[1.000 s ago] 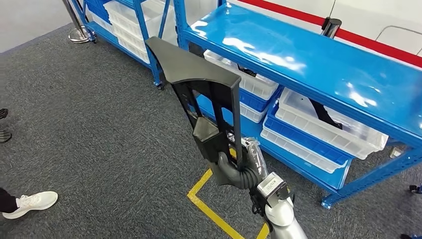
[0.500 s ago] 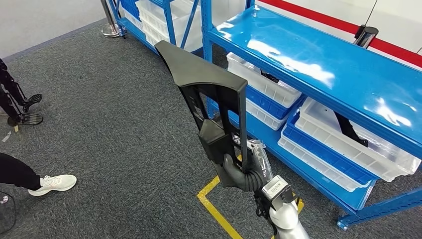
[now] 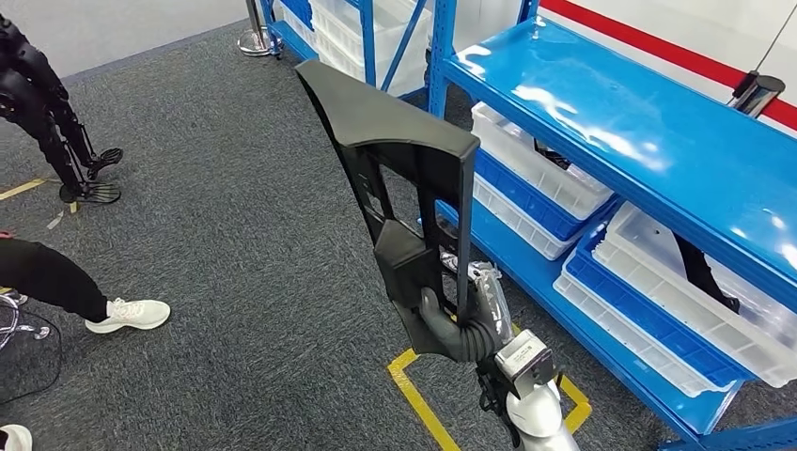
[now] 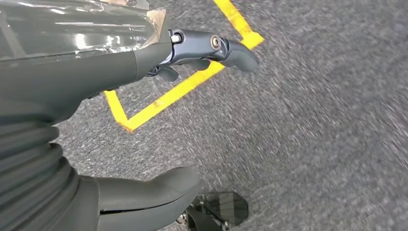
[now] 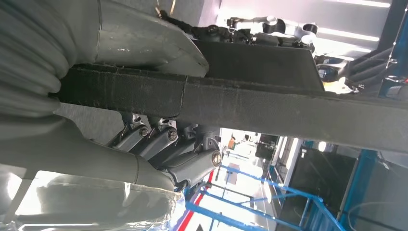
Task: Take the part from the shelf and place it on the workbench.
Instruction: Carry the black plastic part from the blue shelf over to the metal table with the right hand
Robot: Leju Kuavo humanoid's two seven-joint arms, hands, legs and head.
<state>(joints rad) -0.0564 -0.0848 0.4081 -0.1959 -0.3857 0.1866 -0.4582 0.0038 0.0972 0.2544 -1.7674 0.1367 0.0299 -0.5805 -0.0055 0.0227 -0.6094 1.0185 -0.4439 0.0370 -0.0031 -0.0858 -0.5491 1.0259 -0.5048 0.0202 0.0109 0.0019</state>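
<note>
above the grey carpet floor (image 3: 235, 244), beside the blue shelf (image 3: 639, 132), the right hand (image 3: 451, 324) grasps the part (image 3: 399, 169) at its lower end and holds it upright. the part is matte black moulded plastic: a broad wedge-shaped top face tapering to a point, a thin vertical edge strip below it, and a ribbed, cut-out frame with a boxy lump near the grip. in the right wrist view the thick grey thumb (image 5: 144, 43) lies on one side of the part's rough-edged black strip (image 5: 240, 103) and the darker fingers (image 5: 159, 139) curl round the other. the left hand (image 4: 144, 72) hangs over the carpet and the yellow floor tape (image 4: 183, 86); its fingers are apart and it carries nothing, a glossy clear wrap covering its back.

the shelf is glossy blue painted metal, with translucent white bins (image 3: 536, 164) on blue trays on its lower level, one bin with a black piece (image 3: 700, 268) in it. a person's leg and white shoe (image 3: 127, 315) stand on the carpet well to the left, and a dark robot leg frame (image 3: 56, 122) near the far left.

against the earlier frames, the whole view has swung: shelf and floor tape sit further right, the person's shoe further in. the part stays in the same grasp.
</note>
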